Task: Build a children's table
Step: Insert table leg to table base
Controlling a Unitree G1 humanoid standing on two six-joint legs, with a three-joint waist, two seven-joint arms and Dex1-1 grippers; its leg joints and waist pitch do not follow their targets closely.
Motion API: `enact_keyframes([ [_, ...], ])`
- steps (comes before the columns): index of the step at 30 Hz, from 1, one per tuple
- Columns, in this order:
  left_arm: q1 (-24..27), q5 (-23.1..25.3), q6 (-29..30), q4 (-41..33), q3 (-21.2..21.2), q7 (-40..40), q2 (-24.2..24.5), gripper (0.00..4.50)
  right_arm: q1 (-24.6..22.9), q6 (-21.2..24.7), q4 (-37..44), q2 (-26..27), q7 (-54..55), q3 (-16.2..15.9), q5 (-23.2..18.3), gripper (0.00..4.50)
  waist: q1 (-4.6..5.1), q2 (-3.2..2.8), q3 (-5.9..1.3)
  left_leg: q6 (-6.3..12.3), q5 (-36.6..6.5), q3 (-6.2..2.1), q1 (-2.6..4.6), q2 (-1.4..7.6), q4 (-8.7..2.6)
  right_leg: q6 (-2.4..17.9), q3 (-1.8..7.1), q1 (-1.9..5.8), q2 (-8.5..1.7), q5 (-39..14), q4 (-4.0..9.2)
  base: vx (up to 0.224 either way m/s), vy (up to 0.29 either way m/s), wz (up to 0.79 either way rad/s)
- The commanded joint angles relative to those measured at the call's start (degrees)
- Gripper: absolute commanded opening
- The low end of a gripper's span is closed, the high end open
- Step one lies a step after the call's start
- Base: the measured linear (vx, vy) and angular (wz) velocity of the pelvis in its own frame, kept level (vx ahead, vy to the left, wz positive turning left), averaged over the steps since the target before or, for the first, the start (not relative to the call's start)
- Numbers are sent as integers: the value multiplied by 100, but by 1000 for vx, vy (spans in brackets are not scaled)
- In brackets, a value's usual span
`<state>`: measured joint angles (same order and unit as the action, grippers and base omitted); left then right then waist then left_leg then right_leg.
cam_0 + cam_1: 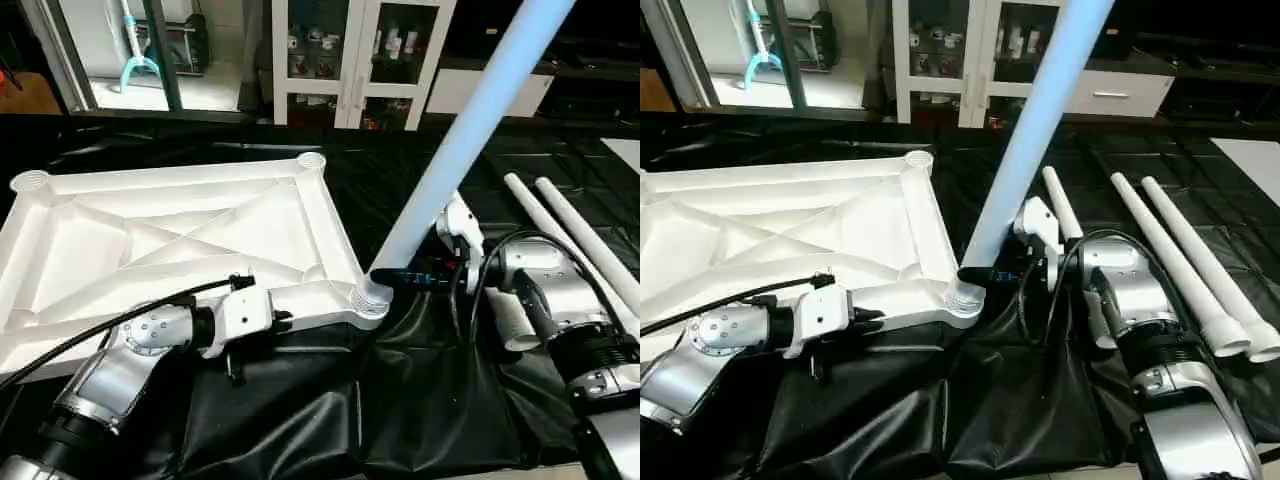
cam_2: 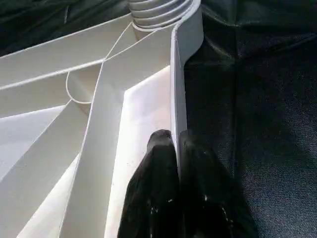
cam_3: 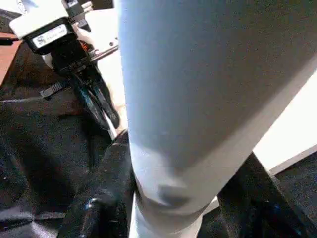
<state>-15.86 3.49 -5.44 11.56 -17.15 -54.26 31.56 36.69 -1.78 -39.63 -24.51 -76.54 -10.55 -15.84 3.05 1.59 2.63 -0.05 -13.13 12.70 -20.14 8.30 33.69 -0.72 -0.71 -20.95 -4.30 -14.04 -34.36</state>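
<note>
Nearest the head camera: two silver forearms reaching out over a crumpled black cloth. Lying underside-up on that cloth, a white plastic rectangular table top with diagonal ribs and round corner sockets. Pinching the top's near rim, a little way in from its near right corner socket: the left gripper, its two black fingers pressed together with the thin rim wall clamped between them. Rising from that same corner socket and leaning up and away to the right, a long white tapered tube leg, its ribbed foot sitting at the socket mouth. Gripping this leg just above the socket, the right gripper, black fingers standing apart on either side of the tube and clamped against it. Resting on the cloth well to the right of the table top, three more white tube legs lying roughly parallel. Standing beyond the far edge of the table top, a white glass-door cabinet.
</note>
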Motion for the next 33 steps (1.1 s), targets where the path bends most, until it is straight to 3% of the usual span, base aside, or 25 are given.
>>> enact_keyframes([
  [1,-25,103,31,-83,-63,173,-110,10,-488,46,-647,247,154,-972,1028,184,28,-7,33,-279,-2706,-398,95,602,-597,1061,305,-216,-444,-2565,593,0,0,0],
  [6,4,90,51,-111,-44,210,-127,10,-338,-228,-732,471,975,-433,862,184,96,-3,37,-356,-2832,-450,41,597,-626,953,307,-221,-465,-2846,598,0,0,0],
  [8,18,69,74,-130,-32,203,-144,10,-312,-146,-671,505,1014,-297,733,184,146,-16,-8,-372,-2596,-463,-12,599,-643,1008,284,-183,-442,-2276,553,0,0,0],
  [11,29,60,115,-136,-70,155,-160,10,-341,-51,-543,424,739,-401,746,184,138,-16,11,-279,-2525,-386,29,601,-628,1207,281,-217,-405,-1730,545,0,0,0],
  [17,-27,65,295,49,-184,-32,-254,10,-278,78,-582,303,205,-786,977,184,123,6,10,-151,-2251,-341,32,604,-612,1324,291,-186,-415,-1519,538,0,0,0],
  [18,-30,64,300,54,-188,-40,-257,10,-275,85,-587,302,193,-793,983,184,97,-7,12,-133,-2221,-321,70,607,-602,1337,301,-208,-414,-1496,554,0,0,0],
  [27,-31,59,405,203,-294,-319,-275,10,-167,351,-761,236,-363,-955,1030,184,61,38,25,-157,-2305,-346,65,619,-621,1236,309,-206,-427,-1848,567,0,0,0],
  [33,-32,144,453,239,-308,-341,-290,10,-81,617,-881,216,-799,-1091,1148,184,15,74,-11,-2,-1900,-298,70,616,-602,1365,304,-155,-416,-1302,534,0,0,0],
])
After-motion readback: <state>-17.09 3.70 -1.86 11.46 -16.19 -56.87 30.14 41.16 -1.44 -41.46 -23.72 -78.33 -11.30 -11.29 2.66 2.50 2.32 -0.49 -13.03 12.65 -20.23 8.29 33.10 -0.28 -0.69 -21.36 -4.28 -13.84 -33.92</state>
